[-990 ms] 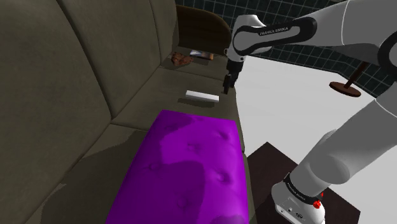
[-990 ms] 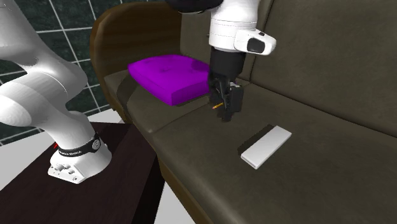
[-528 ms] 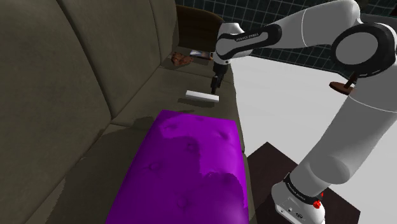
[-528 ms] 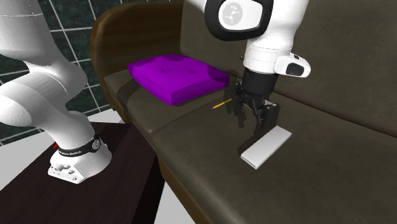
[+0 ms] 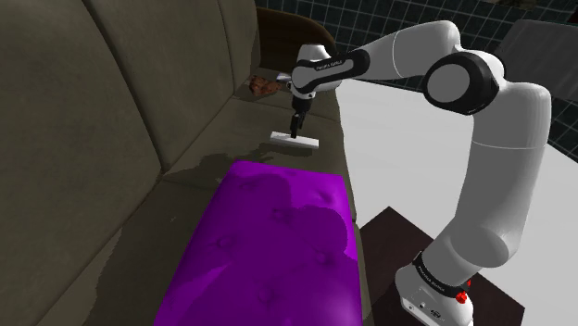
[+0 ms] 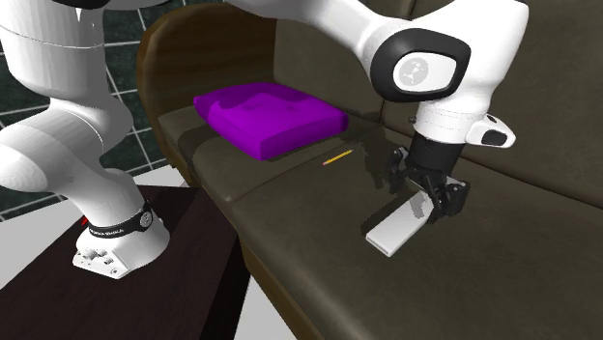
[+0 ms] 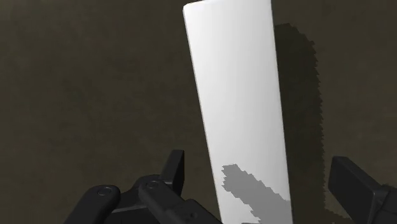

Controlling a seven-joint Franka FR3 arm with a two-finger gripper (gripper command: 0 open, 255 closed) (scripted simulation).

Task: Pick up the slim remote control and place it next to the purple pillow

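The slim remote [image 5: 295,139] is a plain white flat slab lying on the olive-brown sofa seat [image 5: 269,116], a short way beyond the purple pillow [image 5: 278,241]. My gripper [image 5: 296,131] hangs straight down over it, close to the seat. In the second exterior view the gripper [image 6: 426,198] sits over the remote's far end [image 6: 394,230], with the pillow [image 6: 271,116] further along the seat. In the wrist view the remote [image 7: 238,108] runs lengthwise between the open fingers [image 7: 175,170]. A gap shows on each side, so nothing is clasped.
A thin yellow pencil-like stick [image 6: 337,156] lies on the seat between pillow and remote. A brown lump [image 5: 264,86] and a flat object [image 5: 298,82] rest by the dark wooden armrest [image 5: 292,32]. The sofa back [image 5: 139,83] rises beside the remote. My stand [image 5: 435,296] sits on a dark table.
The arm swung along the seat away from the pillow and came down over the remote. The fingers stayed open, and the remote has not moved.
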